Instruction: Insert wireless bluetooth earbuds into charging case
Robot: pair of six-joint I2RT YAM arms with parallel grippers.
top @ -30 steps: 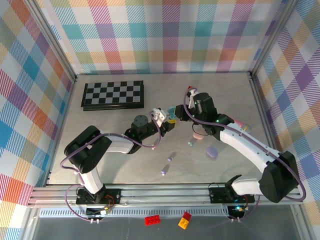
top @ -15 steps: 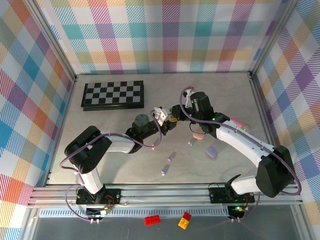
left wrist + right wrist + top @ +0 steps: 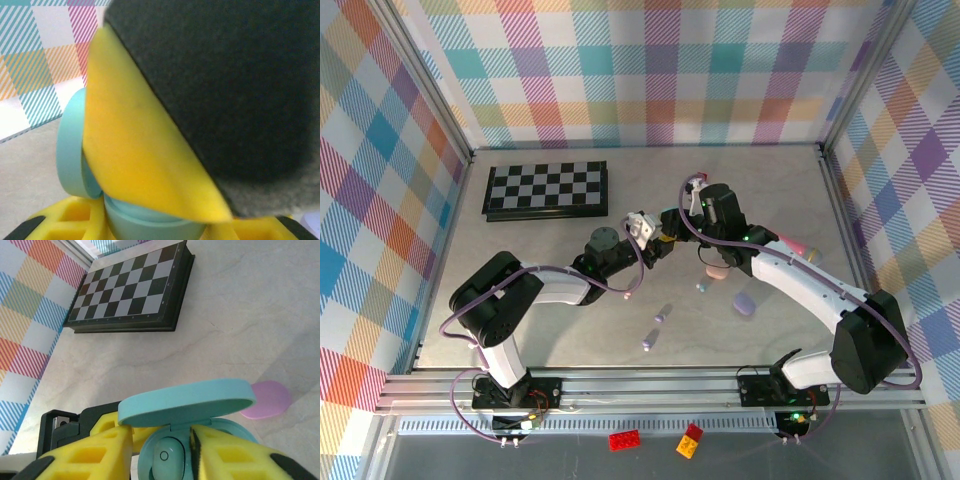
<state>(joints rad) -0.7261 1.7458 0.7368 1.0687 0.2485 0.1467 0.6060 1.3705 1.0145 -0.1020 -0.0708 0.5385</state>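
My left gripper [image 3: 655,245] pinches the case [image 3: 227,426]; my right gripper [image 3: 161,440], spread, crowds its open lid [image 3: 185,402], a bud [image 3: 167,457] inside. Behind, the board [image 3: 132,290] lies upper left, a disc [image 3: 267,399] at right.

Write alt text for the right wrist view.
An open teal case, a bud seated inside, sits between the yellow fingers of the right gripper. Behind it on the table lie a chessboard and a pink disc.

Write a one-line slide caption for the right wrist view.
Right gripper poised over an open teal charging case, a pale earbud seated inside, chessboard behind.
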